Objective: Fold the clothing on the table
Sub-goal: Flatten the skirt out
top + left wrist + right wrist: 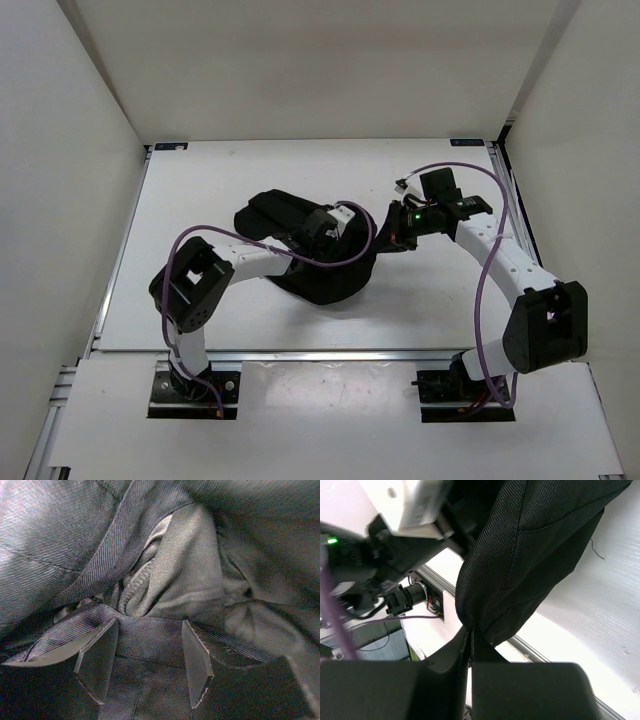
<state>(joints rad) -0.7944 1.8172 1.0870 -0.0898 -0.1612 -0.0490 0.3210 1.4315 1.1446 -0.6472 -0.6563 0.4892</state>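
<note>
The black clothing [322,285] lies bunched in the middle of the white table [200,200]. My left gripper [322,228] is down in the heap. In the left wrist view it [149,625] is open, its fingers [97,660] apart and pressed onto the twill fabric [175,570], with folds and a seam bunched just ahead. My right gripper [385,238] is at the heap's right edge. In the right wrist view it [471,627] is shut on a fold of the clothing [520,555], which hangs lifted above the table [610,605].
An aluminium rail [330,355] runs along the table's near edge, also seen under the lifted cloth [530,650]. White walls [60,200] enclose the left, right and back sides. Purple cables [490,290] loop off both arms. The left arm's wrist [395,540] is close to my right gripper.
</note>
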